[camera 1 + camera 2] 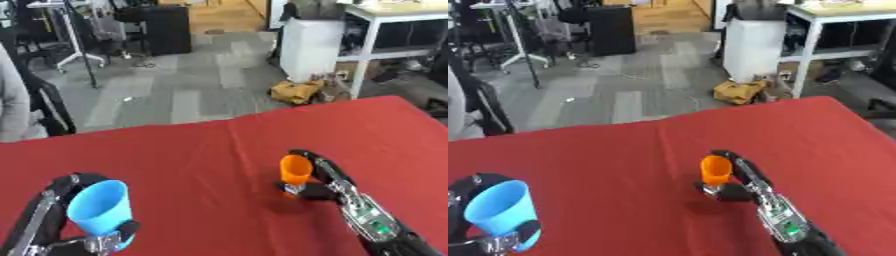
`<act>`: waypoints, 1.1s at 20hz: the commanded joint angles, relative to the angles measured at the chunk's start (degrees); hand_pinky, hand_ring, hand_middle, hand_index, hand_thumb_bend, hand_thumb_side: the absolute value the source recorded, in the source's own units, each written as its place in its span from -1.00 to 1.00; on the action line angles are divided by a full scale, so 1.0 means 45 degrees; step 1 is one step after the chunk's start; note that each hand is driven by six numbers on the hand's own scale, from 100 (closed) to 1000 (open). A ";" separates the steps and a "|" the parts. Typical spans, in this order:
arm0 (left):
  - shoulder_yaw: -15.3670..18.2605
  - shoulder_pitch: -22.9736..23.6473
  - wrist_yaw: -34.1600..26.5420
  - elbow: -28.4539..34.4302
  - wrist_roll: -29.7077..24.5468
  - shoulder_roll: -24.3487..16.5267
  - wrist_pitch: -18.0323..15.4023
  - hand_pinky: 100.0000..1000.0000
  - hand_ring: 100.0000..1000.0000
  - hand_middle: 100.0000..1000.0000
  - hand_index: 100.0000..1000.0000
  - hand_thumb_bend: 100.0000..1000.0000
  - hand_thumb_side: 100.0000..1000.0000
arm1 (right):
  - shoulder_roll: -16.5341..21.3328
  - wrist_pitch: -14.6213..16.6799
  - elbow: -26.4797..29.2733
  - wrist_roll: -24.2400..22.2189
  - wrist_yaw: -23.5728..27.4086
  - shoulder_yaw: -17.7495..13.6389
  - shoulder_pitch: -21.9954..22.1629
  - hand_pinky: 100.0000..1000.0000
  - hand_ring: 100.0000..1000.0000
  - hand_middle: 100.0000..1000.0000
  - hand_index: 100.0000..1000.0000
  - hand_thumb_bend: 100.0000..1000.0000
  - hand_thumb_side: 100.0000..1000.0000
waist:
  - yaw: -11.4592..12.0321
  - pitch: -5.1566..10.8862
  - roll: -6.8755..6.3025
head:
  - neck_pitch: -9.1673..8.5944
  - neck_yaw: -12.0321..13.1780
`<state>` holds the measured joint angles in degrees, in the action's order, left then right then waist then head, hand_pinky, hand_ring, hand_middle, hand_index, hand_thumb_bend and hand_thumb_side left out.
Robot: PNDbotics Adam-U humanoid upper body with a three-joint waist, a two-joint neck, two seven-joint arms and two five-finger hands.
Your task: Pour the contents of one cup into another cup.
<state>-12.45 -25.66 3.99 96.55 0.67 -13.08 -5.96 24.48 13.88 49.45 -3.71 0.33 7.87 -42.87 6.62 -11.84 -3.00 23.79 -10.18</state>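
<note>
Right fingers: dark, slim fingers (322, 165) curl round the far side of the orange cup (295, 170), the thumb closing on its near side at the base; they pinch the cup between them.
Right hand: the right hand (337, 187) is black with silver metal parts, entering from the lower right of the frame.
Orange cup: small, smooth, tapered, plastic by its look, upright just right of the frame's centre; whether its base touches the cloth I cannot tell.
Left fingers: black fingers (54, 192) wrap the back of the blue cup (101, 207), the thumb crossing its lower front; they are closed round it.
Left hand: the left hand (83, 244) sits in the lower left corner of the frame.
Blue cup: larger, smooth, light blue, conical, tilted with its open mouth towards the upper left.
Bench: the bench (192, 150) wears a matt red cloth with a faint crease running down the middle.
</note>
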 commanded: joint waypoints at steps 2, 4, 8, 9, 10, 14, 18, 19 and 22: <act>0.0043 -0.0224 -0.0006 0.0303 0.0003 -0.0089 -0.0028 -0.19 -0.47 -0.37 0.21 0.16 -1.00 | 0.0109 0.0062 -0.0059 -0.0016 -0.0114 0.0022 -0.0322 0.56 0.45 0.48 0.73 -0.07 -0.95 | 0.0036 0.0154 -0.0022 | -0.0024 -0.0043; 0.0044 -0.0229 -0.0002 0.0316 -0.0003 -0.0078 -0.0034 -0.18 -0.47 -0.37 0.21 0.16 -1.00 | 0.0077 0.0098 -0.0104 0.0008 -0.0194 0.0043 -0.0348 0.54 0.42 0.45 0.70 -0.09 -1.00 | 0.0044 0.0131 -0.0041 | 0.0024 -0.0071; 0.0046 -0.0223 0.0003 0.0315 -0.0014 -0.0066 -0.0036 -0.18 -0.47 -0.37 0.21 0.16 -1.00 | 0.0001 0.0167 -0.0143 0.0096 -0.0476 0.0082 -0.0375 0.47 0.30 0.35 0.62 -0.21 -1.00 | 0.0055 0.0090 -0.0052 | 0.0096 -0.0090; 0.0048 -0.0225 0.0003 0.0310 -0.0014 -0.0063 -0.0036 -0.18 -0.47 -0.37 0.21 0.16 -1.00 | -0.0017 0.0182 -0.0148 0.0145 -0.0536 0.0084 -0.0379 0.45 0.26 0.31 0.59 -0.29 -1.00 | 0.0057 0.0082 -0.0052 | 0.0124 -0.0087; 0.0049 -0.0225 0.0005 0.0305 -0.0016 -0.0060 -0.0038 -0.18 -0.47 -0.37 0.21 0.16 -1.00 | -0.0034 0.0193 -0.0150 0.0203 -0.0590 0.0085 -0.0383 0.43 0.23 0.28 0.57 -0.35 -1.00 | 0.0059 0.0074 -0.0052 | 0.0163 -0.0080; 0.0063 -0.0202 0.0020 0.0265 -0.0011 -0.0052 -0.0042 -0.18 -0.47 -0.37 0.21 0.16 -1.00 | -0.0066 0.0213 -0.0068 0.0526 -0.0737 0.0080 -0.0379 0.36 0.08 0.13 0.44 -0.68 -1.00 | 0.0059 0.0064 -0.0042 | 0.0345 -0.0054; 0.0101 -0.0190 0.0062 0.0219 0.0021 -0.0054 -0.0046 -0.18 -0.47 -0.37 0.21 0.17 -1.00 | -0.0069 0.0215 0.0299 0.0861 -0.0744 0.0073 -0.0319 0.31 0.00 0.06 0.38 -0.70 -1.00 | 0.0038 0.0077 -0.0009 | 0.0580 -0.0009; 0.0121 -0.0192 0.0081 0.0206 0.0028 -0.0071 -0.0046 -0.18 -0.47 -0.37 0.21 0.16 -1.00 | -0.0071 0.0226 0.0501 0.0977 -0.0729 0.0075 -0.0284 0.31 0.00 0.05 0.38 -0.70 -1.00 | 0.0025 0.0087 0.0002 | 0.0678 0.0006; 0.0199 -0.0262 0.0123 0.0183 0.0028 -0.0179 -0.0035 -0.18 -0.49 -0.36 0.21 0.15 -1.00 | -0.0049 0.0180 0.1354 0.1216 -0.0697 0.0160 -0.0130 0.30 -0.02 0.04 0.38 -0.67 -1.00 | -0.0004 0.0121 0.0035 | 0.0957 0.0049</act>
<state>-12.31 -25.81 4.32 96.53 0.61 -13.08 -6.05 23.44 14.69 53.05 1.15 -2.50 8.56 -42.60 6.64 -12.34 -3.02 27.41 -10.15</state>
